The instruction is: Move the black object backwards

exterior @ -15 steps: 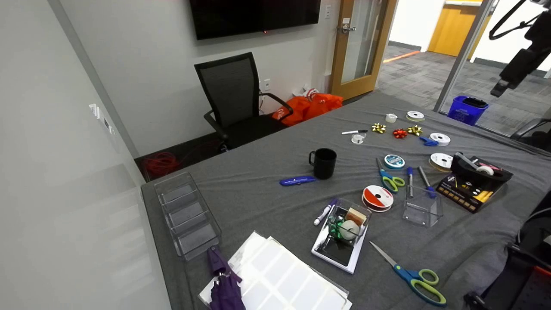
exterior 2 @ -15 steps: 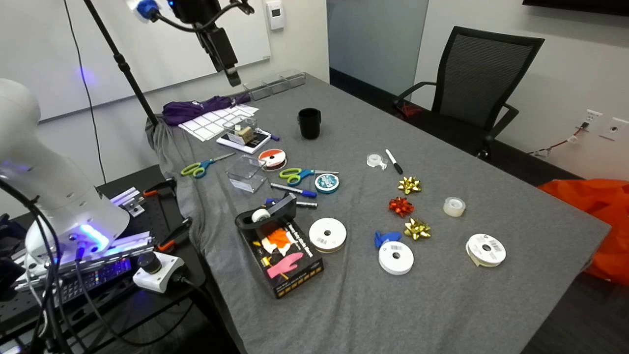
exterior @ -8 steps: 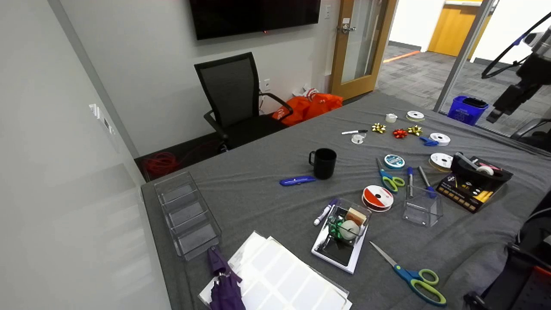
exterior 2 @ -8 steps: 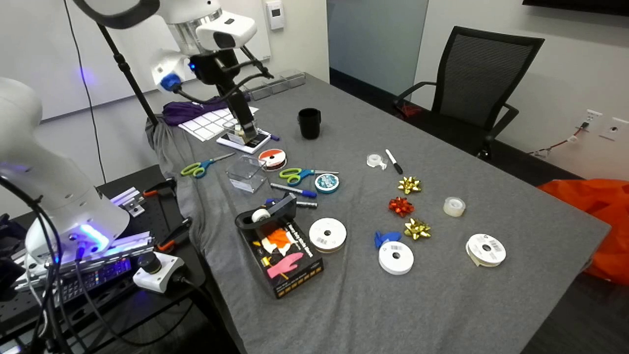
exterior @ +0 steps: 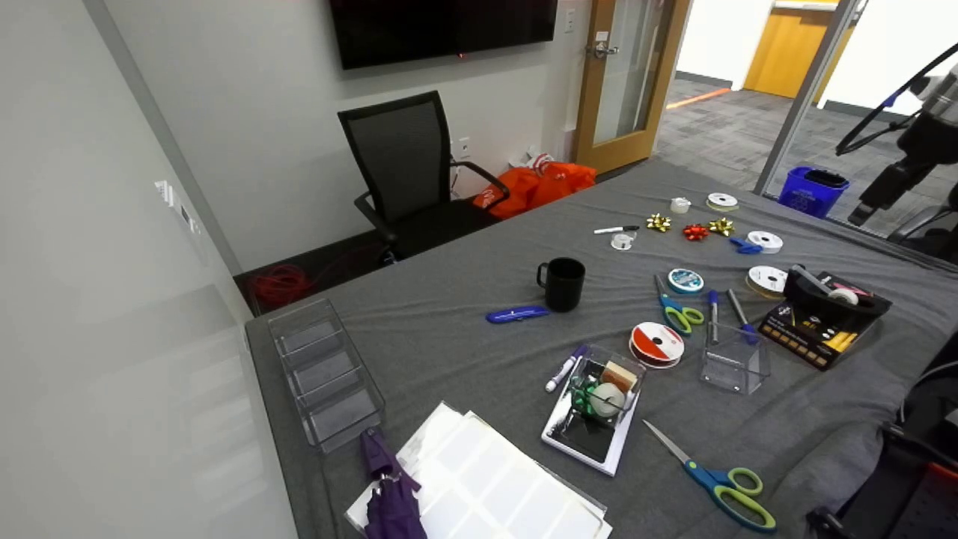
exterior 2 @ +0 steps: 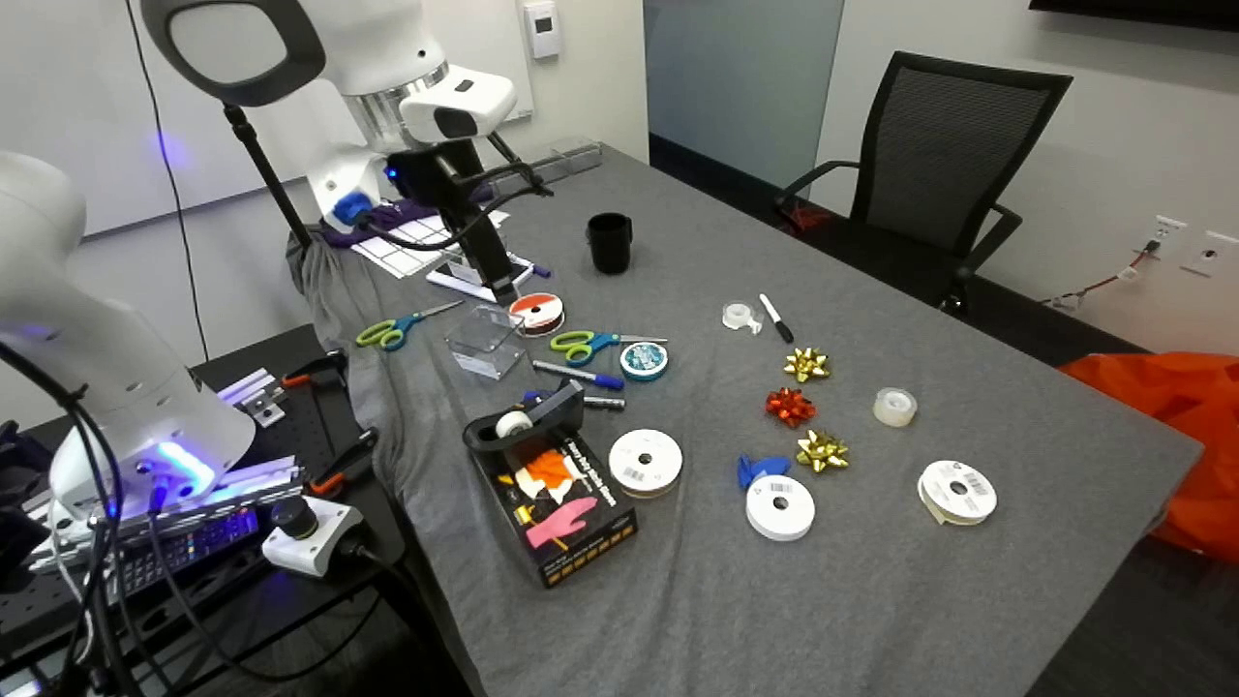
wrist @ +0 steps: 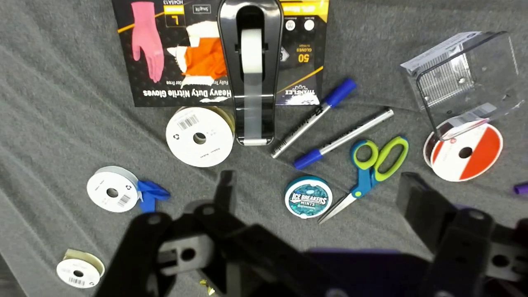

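Observation:
A black mug [exterior: 564, 284] stands upright on the grey table, and it also shows in an exterior view [exterior 2: 610, 243]. A black tape dispenser [exterior: 834, 299] lies on a black glove box [exterior: 807, 335]; the dispenser is at the top of the wrist view [wrist: 251, 74]. Both are black; the mug is out of the wrist view. My gripper [wrist: 319, 183] is open and empty, its fingers [wrist: 420, 206] wide apart. It hangs above the table, over the mints tin [wrist: 308, 197] and small scissors [wrist: 371, 165] in the wrist view. It also shows in an exterior view [exterior 2: 501, 288].
Markers [wrist: 344, 138], ribbon spools [wrist: 200, 137] and a clear holder [wrist: 470, 82] lie near the dispenser. A blue stapler-like object [exterior: 517, 314] is beside the mug. Large scissors [exterior: 718, 479], a filled clear box [exterior: 602, 385], bows [exterior 2: 792, 408] and a divided tray [exterior: 327, 374] are also on the table.
The arm has come down: in both exterior views my gripper hangs lower than a second ago, with most of the drop in the first half second. The objects on the table have not moved.

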`<state>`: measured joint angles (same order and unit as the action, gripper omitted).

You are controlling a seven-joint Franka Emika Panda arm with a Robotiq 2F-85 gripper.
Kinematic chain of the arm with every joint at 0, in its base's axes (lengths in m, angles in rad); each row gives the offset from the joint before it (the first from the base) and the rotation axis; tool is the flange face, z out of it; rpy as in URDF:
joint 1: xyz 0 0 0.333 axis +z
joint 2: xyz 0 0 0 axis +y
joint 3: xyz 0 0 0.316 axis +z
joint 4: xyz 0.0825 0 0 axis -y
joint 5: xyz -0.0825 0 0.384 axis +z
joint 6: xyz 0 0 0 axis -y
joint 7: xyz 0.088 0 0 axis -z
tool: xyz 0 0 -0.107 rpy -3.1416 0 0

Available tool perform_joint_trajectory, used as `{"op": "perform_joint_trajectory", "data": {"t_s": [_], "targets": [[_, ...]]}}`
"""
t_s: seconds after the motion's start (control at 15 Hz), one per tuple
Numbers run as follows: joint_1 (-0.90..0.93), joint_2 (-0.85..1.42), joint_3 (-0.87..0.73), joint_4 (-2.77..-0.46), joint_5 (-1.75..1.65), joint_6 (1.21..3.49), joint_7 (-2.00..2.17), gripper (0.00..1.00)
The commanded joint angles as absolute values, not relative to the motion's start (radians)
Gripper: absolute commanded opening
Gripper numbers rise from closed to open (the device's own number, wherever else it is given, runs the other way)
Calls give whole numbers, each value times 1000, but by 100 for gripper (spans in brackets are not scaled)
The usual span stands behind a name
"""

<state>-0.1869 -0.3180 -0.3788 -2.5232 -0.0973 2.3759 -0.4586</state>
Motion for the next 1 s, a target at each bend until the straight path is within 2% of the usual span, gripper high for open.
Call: {"op": "perform_joint_trajectory", "data": {"t_s": [0.0,0.53,0.93], "targets": [[-201,-318,-364,-2522,-91,2374,-462,100],[-184,-209,-464,-2627,29,2553,-698,100],[-208,-90,-471,-2641,129,2631,-886,100]]}}
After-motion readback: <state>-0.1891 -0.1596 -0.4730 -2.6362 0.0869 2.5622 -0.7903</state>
